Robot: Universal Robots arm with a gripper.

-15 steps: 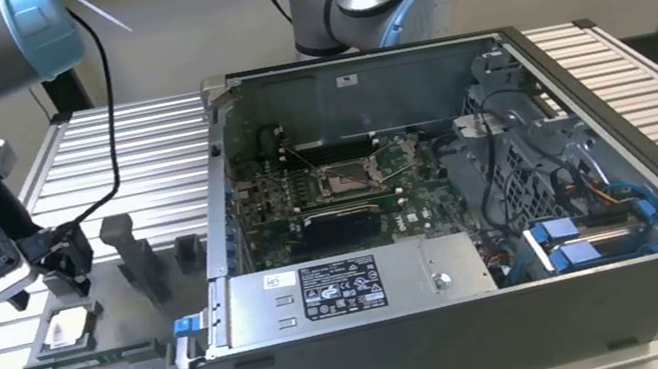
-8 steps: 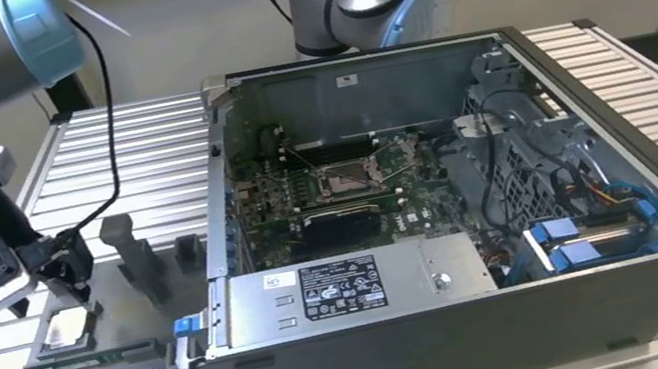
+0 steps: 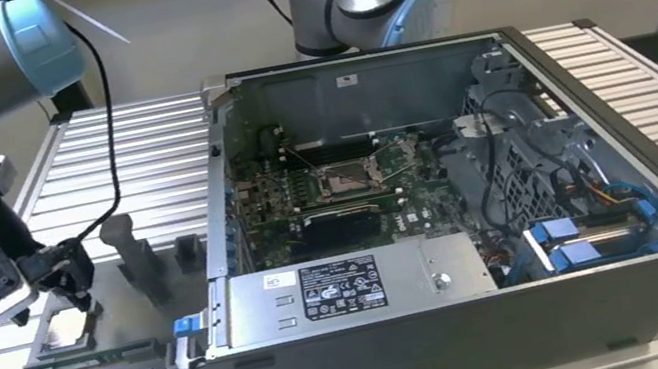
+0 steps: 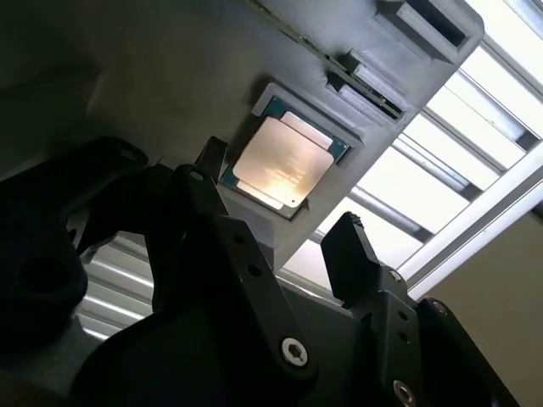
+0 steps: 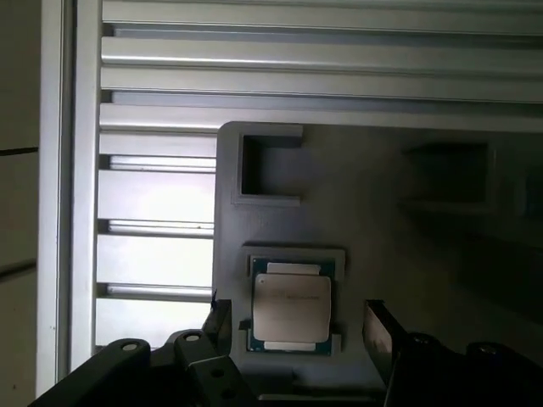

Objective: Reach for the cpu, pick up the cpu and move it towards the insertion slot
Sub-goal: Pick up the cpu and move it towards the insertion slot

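soft even light fills the exterior view, while in the second wrist view the ribbed aluminium worktop [image 4: 475, 110] blows out white, the grey plastic fixture plate [image 4: 170, 68] sits in shadow and the small silvery square cpu [image 4: 282, 161] catches warm glare.

White labels [image 3: 340, 287] on the power supply [image 3: 406, 272] — print illegible.

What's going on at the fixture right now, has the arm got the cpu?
Not yet. The gripper hangs over the grey fixture with its fingers open on either side of the cpu. The cpu lies flat in its nest, not lifted. The insertion slot sits inside the open computer case, off to the exterior view's right.
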